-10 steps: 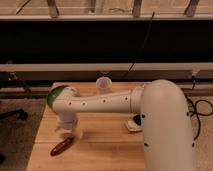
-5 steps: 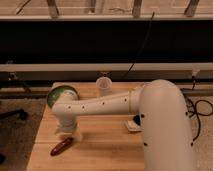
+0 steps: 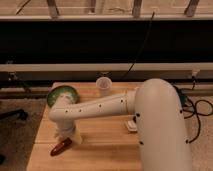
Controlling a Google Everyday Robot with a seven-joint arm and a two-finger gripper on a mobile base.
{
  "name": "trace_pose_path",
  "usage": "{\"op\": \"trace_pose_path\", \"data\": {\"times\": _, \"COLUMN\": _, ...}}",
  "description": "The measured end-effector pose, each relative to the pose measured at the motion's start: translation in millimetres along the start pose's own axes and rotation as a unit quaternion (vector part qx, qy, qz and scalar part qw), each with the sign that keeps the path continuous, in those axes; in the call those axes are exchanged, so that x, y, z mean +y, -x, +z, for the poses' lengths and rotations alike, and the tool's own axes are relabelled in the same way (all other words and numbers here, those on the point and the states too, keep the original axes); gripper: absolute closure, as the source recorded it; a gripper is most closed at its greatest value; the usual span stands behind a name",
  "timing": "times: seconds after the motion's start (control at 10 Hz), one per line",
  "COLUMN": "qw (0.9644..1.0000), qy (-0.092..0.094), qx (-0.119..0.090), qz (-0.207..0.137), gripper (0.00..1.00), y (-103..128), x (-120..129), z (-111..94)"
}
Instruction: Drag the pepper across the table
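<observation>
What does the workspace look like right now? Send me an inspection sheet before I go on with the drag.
Surface: light wooden table, plank grain visible.
Job's things: dark red pepper lying flat near the front left corner.
Clutter: green bowl at back left; clear cup at the back edge; small white object beside the arm.
Gripper: gripper low over the table, right beside the pepper's right end; contact cannot be told.
Cables: black cable hanging behind the table; more cables on the floor at right.
Surroundings: dark panel behind; chair base at left.
</observation>
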Motion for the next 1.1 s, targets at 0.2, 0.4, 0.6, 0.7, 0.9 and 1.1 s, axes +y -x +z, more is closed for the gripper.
{"op": "trace_pose_path", "data": {"times": 0.2, "qw": 1.0, "qy": 0.009, "qx": -0.004, "qz": 0.001, "gripper": 0.3, "y": 2.6, "x": 3.4, "z": 7.2}}
{"op": "trace_pose_path", "data": {"times": 0.4, "qw": 0.9999, "qy": 0.01, "qx": -0.007, "qz": 0.001, "gripper": 0.47, "y": 3.0, "x": 5.0, "z": 8.2}}
{"op": "trace_pose_path", "data": {"times": 0.6, "qw": 0.9999, "qy": 0.011, "qx": -0.009, "qz": -0.003, "gripper": 0.7, "y": 2.9, "x": 8.1, "z": 6.6}}
{"op": "trace_pose_path", "data": {"times": 0.7, "qw": 0.9999, "qy": 0.008, "qx": -0.008, "qz": -0.004, "gripper": 0.78, "y": 2.8, "x": 8.3, "z": 4.8}}
{"op": "trace_pose_path", "data": {"times": 0.9, "qw": 1.0, "qy": 0.004, "qx": -0.004, "qz": -0.006, "gripper": 0.98, "y": 2.9, "x": 9.8, "z": -3.8}}
{"op": "trace_pose_path", "data": {"times": 1.1, "qw": 1.0, "qy": 0.001, "qx": 0.001, "qz": -0.008, "gripper": 1.0, "y": 2.4, "x": 10.0, "z": -12.4}}
